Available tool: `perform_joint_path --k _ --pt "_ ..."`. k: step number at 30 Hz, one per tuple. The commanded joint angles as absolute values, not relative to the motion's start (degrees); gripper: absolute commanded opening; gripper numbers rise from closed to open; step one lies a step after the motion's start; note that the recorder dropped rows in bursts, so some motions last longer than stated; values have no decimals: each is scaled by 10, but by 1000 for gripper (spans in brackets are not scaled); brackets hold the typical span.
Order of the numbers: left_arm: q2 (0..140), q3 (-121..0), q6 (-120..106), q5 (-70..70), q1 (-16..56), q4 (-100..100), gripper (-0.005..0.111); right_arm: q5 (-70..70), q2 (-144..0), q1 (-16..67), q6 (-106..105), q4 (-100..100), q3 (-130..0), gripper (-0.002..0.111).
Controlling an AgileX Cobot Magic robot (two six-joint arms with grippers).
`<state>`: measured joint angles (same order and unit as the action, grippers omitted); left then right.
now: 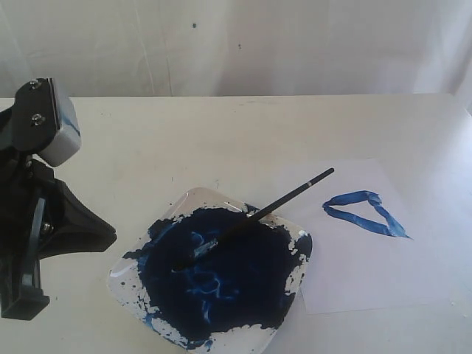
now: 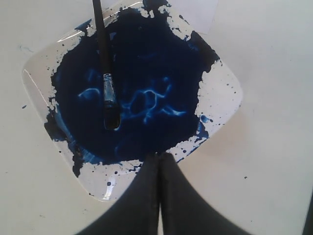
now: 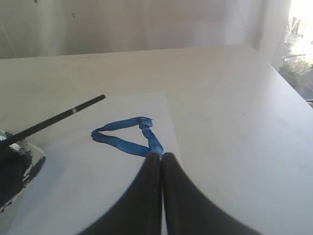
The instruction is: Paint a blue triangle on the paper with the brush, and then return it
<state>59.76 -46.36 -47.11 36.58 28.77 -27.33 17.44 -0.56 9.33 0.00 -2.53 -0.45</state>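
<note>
Pincer of the left arm point(image 2: 159, 159) is clenched with nothing between its jaws, and its tips point down over the near rim of the paint tray point(image 2: 222, 98). In the exterior view, the left arm point(image 1: 37, 214) rises dark and bulky just beside the tray point(image 1: 122, 274), on the side away from the paper point(image 1: 369, 273). The right pincer point(image 3: 161, 157) is likewise clenched and empty. It is held well up over the paper beyond the tray, with its tips toward one corner of the blue triangle point(image 3: 122, 145).

The brush point(image 1: 265, 212) is gripped by neither arm. Its bristles lie in the dark blue puddle point(image 1: 228, 265) filling the tray, and its handle slopes up across the tray's rim, ending above the paper. The triangle point(image 1: 354, 198) sits on the paper, apart from the tray and past the brush's tip.

A cream desk point(image 1: 221, 133) carries everything, and a pale wall point(image 1: 258, 44) stands behind it. Bare desk stretches from the tray to the far edge. The paper's corner touches the tray, and the desk's side edge lies past the paper.
</note>
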Motion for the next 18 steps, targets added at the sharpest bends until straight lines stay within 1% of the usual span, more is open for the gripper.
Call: perform_joint_path --k 1,18 --pt "594 -459 -467 371 287 -283 0 194 0 74 0 -20 0 0" --pt "594 -459 -467 371 287 -283 0 195 0 45 3 -17 0 0"
